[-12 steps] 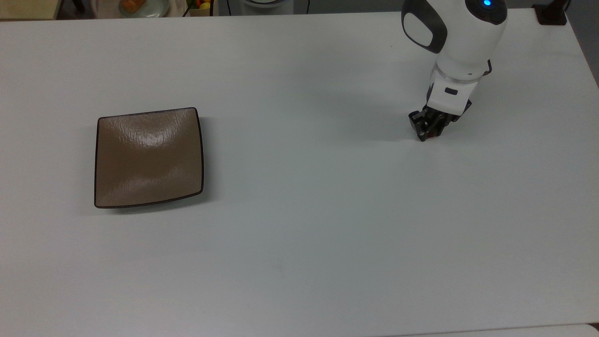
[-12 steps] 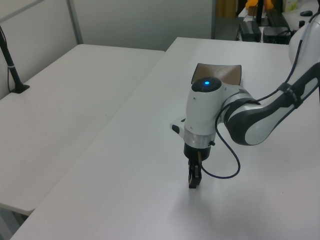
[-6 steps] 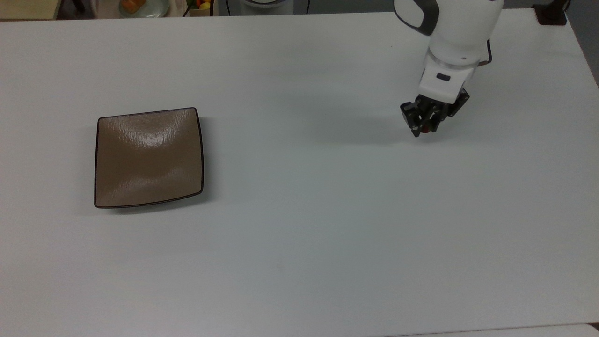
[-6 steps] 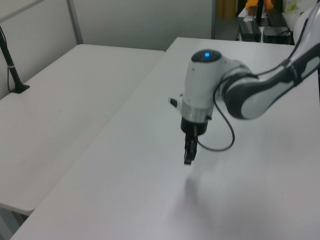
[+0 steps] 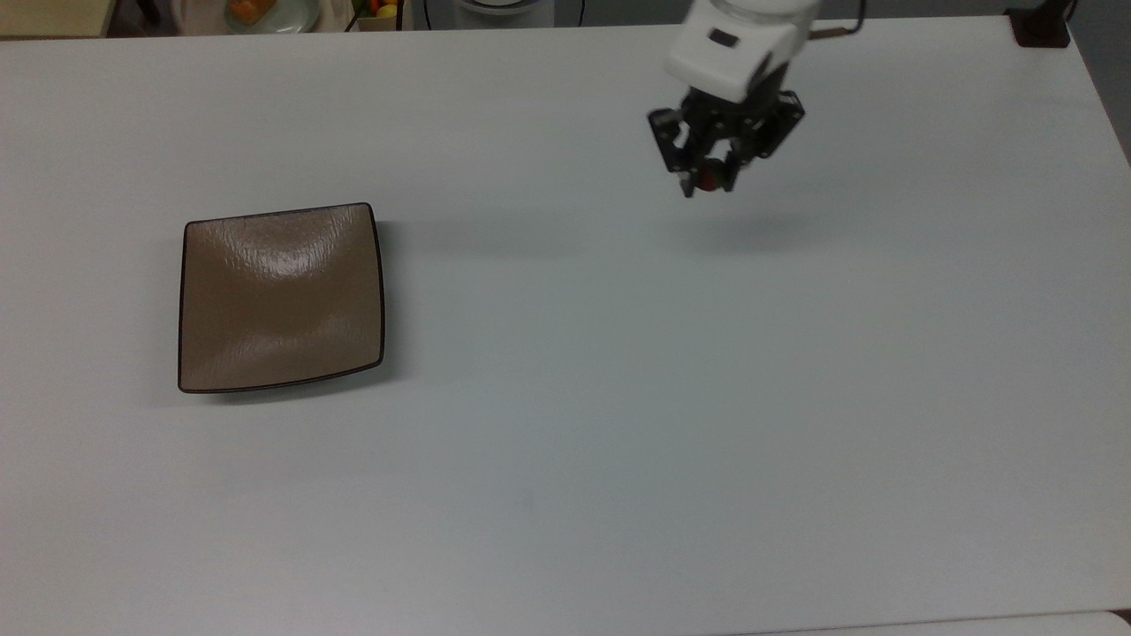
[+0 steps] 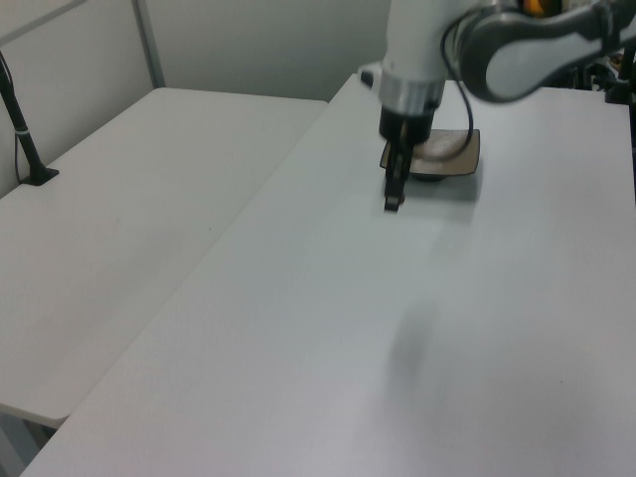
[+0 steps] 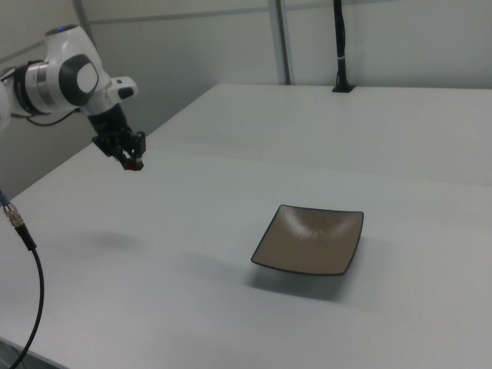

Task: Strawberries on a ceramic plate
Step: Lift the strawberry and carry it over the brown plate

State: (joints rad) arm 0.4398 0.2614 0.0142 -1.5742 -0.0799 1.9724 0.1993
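Gripper (image 5: 707,183) jaws pinch the red strawberry (image 5: 709,184), holding it in the air above the white table (image 5: 618,397), its shadow below. Well apart, toward the top view's left, sits the square brown ceramic plate (image 5: 281,296), with nothing on it.

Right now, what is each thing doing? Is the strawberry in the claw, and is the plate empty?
Gripper: up in the air above the table, shut on the strawberry.
Strawberry: held between the fingers, off the table.
Plate: flat on the table, empty, far from the gripper toward the top view's left.
Table: holds the plate.
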